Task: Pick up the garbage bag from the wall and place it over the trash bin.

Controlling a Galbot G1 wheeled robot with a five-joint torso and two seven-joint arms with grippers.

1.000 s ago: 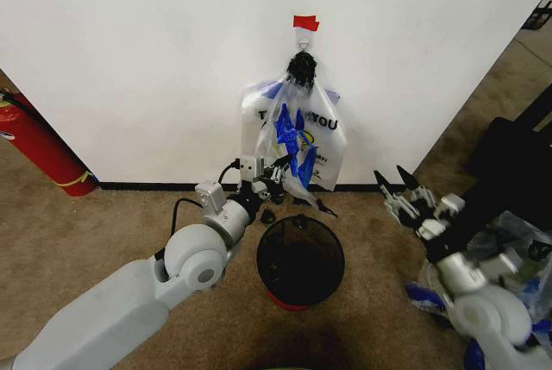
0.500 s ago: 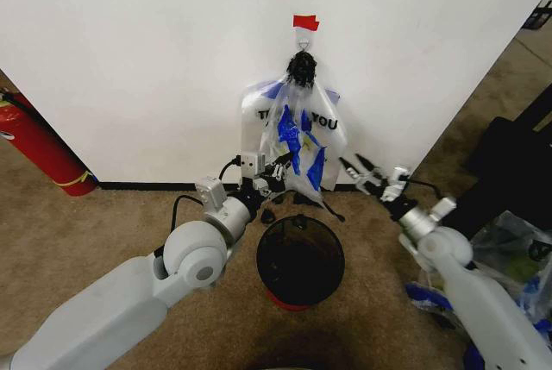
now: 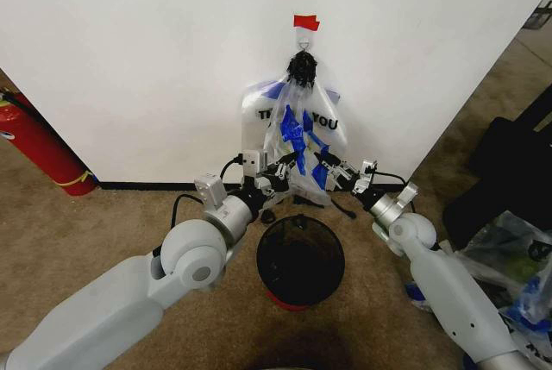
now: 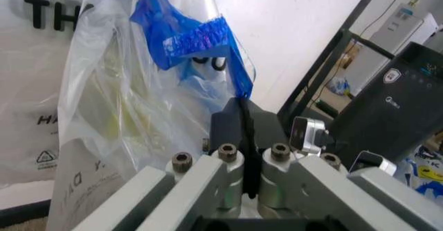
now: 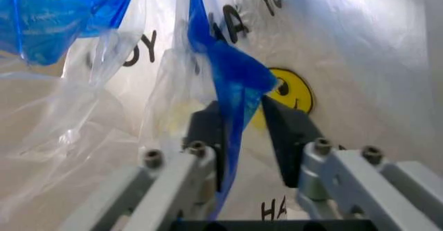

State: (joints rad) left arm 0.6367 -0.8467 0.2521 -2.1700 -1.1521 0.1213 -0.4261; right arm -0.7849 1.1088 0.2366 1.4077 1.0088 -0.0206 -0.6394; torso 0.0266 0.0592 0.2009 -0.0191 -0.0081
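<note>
The garbage bag (image 3: 296, 133), clear with blue patches, hangs on the wall (image 3: 155, 59) from a hook under red tape (image 3: 305, 22). My left gripper (image 3: 283, 167) is shut on the bag's lower left edge; in the left wrist view the black pads (image 4: 235, 124) are pressed together on the blue film (image 4: 187, 39). My right gripper (image 3: 322, 160) is at the bag's lower right edge. It is open, and a blue strip of the bag (image 5: 232, 78) hangs between its fingers (image 5: 284, 130). The trash bin (image 3: 300, 260), black mesh with a red base, stands on the carpet right below both grippers.
A whitish "THANK YOU" bag (image 3: 332, 124) hangs behind the garbage bag on the same hook. A red fire extinguisher (image 3: 39, 150) leans at the left by the wall. Black furniture (image 3: 509, 163) and bulging clear bags (image 3: 517, 253) crowd the right side.
My right arm has swung in from the right, and its open fingers now straddle the bag's lower right edge. The left gripper has kept its hold and barely moved.
</note>
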